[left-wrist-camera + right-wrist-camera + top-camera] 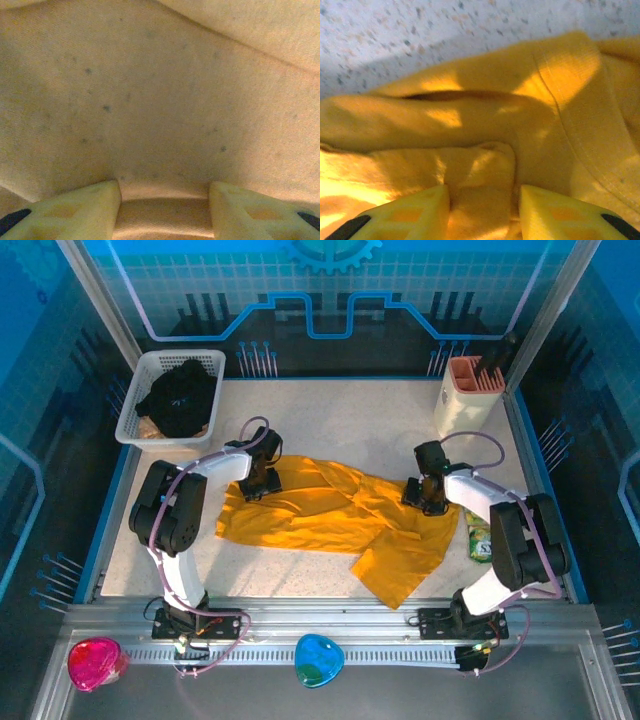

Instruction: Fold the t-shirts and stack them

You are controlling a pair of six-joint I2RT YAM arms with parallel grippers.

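Note:
A golden-yellow t-shirt [320, 515] lies spread and rumpled across the middle of the table, one part trailing toward the front right. My left gripper [258, 480] is down on its back left corner. In the left wrist view the left gripper [165, 210] is part open around a taut ridge of yellow cloth [160, 100]. My right gripper [425, 502] is at the shirt's right edge. In the right wrist view the right gripper [482, 210] is part open around a bunched fold of the shirt [470, 125]. A black t-shirt [180, 395] lies crumpled in the white basket [150, 358].
The basket stands at the back left corner. A pink holder [470, 390] with dark tools stands at the back right. A green packet [478, 538] lies beside the right arm. A pink object [95, 660] and a blue one [318, 660] rest on the front rail.

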